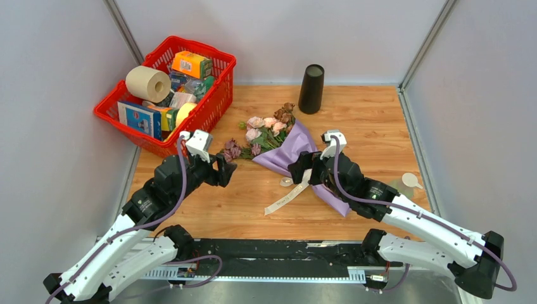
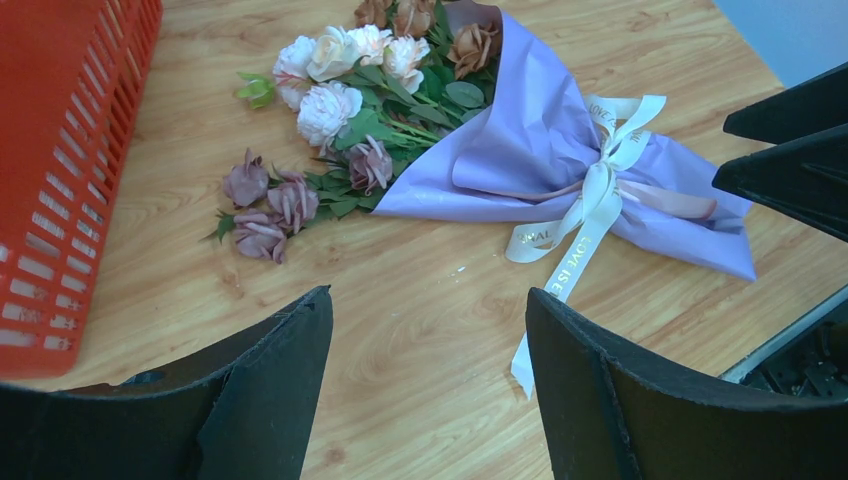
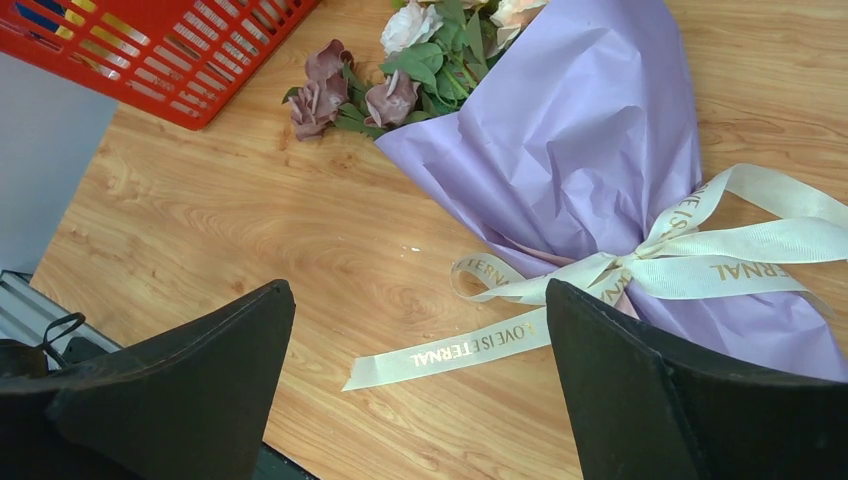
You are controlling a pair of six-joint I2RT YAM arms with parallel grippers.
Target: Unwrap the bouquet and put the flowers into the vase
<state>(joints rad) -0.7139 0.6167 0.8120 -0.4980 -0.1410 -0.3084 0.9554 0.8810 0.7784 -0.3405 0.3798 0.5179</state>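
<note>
The bouquet (image 1: 288, 151) lies flat mid-table in lilac paper (image 2: 540, 150) (image 3: 590, 130), tied with a cream ribbon (image 3: 640, 262) (image 2: 595, 190) whose loose tail (image 1: 286, 197) trails toward the near edge. Its flowers (image 1: 266, 130) (image 2: 340, 70) point to the back left; a few mauve roses (image 2: 262, 205) (image 3: 320, 85) spill out sideways. The black vase (image 1: 311, 88) stands upright behind the bouquet. My left gripper (image 1: 229, 170) (image 2: 428, 300) hovers open left of the bouquet, empty. Just over the wrapped stem end, my right gripper (image 1: 303, 166) (image 3: 420, 295) is open with the ribbon tail below its jaws.
A red basket (image 1: 209, 104) (image 2: 60, 180) full of groceries and a paper roll sits at the back left, close to the left arm. A small pale spoon-like object (image 1: 411, 180) lies near the right wall. Grey walls enclose the table on three sides.
</note>
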